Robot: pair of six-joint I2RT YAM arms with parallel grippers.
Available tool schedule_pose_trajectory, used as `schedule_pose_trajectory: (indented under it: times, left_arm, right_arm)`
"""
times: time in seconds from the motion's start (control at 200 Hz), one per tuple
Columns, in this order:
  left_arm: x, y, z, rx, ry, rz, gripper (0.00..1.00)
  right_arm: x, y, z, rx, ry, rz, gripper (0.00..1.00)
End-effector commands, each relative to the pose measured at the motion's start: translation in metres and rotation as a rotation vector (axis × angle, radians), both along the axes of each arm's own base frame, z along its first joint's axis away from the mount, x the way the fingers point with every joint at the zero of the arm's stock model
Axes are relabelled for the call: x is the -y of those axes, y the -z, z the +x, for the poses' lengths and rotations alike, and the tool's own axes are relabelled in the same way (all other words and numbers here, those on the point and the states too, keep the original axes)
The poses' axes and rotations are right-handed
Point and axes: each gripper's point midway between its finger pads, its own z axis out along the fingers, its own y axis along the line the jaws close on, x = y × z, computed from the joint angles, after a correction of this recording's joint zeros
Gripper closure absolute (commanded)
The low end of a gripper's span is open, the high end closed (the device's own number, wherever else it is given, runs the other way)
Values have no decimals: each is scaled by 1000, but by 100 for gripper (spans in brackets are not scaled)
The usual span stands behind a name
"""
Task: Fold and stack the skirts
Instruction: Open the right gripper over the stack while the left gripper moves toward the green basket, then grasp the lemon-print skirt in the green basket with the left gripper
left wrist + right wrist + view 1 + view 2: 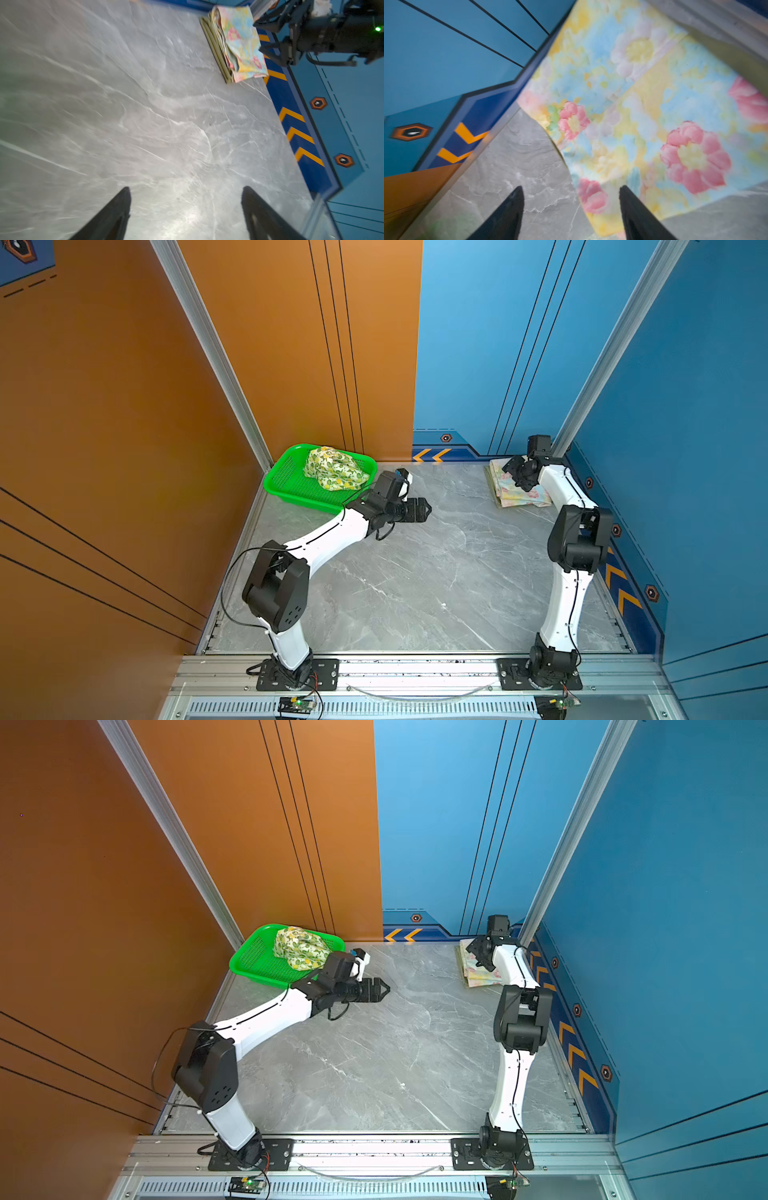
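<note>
The skirt with yellow lemons (334, 470) lies crumpled, not folded, in the green basket (291, 481), which sits at the far left corner of the table (415, 572), as both top views show. At the far right corner the pastel flowered skirt (242, 41) lies folded on top of the folded olive-green skirt (216, 52). Only a narrow band of the olive-green skirt shows along one side beneath it, and the two together make a neat stack close to the blue wall. The left fingers (116, 212) are over bare table just beside the basket, pointing toward the middle of the table. They are spread wide with nothing between them. The right fingers (633, 212) are over the stack and are also spread wide and empty. In the right wrist view one of them is over the edge of the flowered skirt and the other over the grey table next to it. Neither finger touches the cloth. The middle of the table between the two arms carries none of the skirts.
</note>
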Motion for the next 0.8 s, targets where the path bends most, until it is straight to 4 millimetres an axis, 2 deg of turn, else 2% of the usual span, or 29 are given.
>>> schedule_pose_trajectory:
  times: [0.0, 0.04, 0.06, 0.13, 0.215, 0.335, 0.471, 0.541, 0.546, 0.561, 0.646, 0.771, 0.796]
  left_arm:
    - [-86, -11, 20, 17, -269, 227, 2]
    - [-114, -14, 28, 12, -365, 256, 1]
    - [-126, -15, 32, 8, -404, 260, 2]
    - [-167, -17, 45, 9, -542, 278, 2]
    - [-207, -17, 62, 11, -659, 313, 2]
    - [-248, -3, 95, -13, -765, 343, 2]
    - [-275, 26, 141, -38, -825, 350, 2]
    - [-283, 39, 168, -38, -851, 316, 2]
    - [-282, 46, 170, -47, -850, 318, 2]
    - [-285, 44, 175, -39, -861, 306, 2]
    - [-295, 64, 204, -43, -918, 250, 2]
    - [-303, 87, 237, -43, -982, 81, 0]
    - [-303, 90, 244, -33, -981, 44, 4]
  right_arm:
    - [-42, -85, -16, 173, -134, -168, 16]
    - [-58, -100, -25, 208, -180, -194, 12]
    - [-67, -96, -33, 204, -207, -203, 11]
    - [-96, -108, -52, 253, -293, -238, 6]
    - [-125, -115, -76, 294, -375, -263, 3]
    - [-167, -99, -105, 377, -430, -139, 2]
    - [-224, -77, -135, 429, -506, -107, 1]
    - [-241, -68, -143, 418, -529, -143, 2]
    - [-242, -68, -143, 417, -530, -145, 2]
    - [-244, -66, -145, 414, -534, -147, 2]
    - [-254, -60, -150, 403, -555, -143, 2]
    - [-259, -64, -152, 400, -571, -148, 3]
    - [-259, -65, -152, 399, -574, -150, 4]
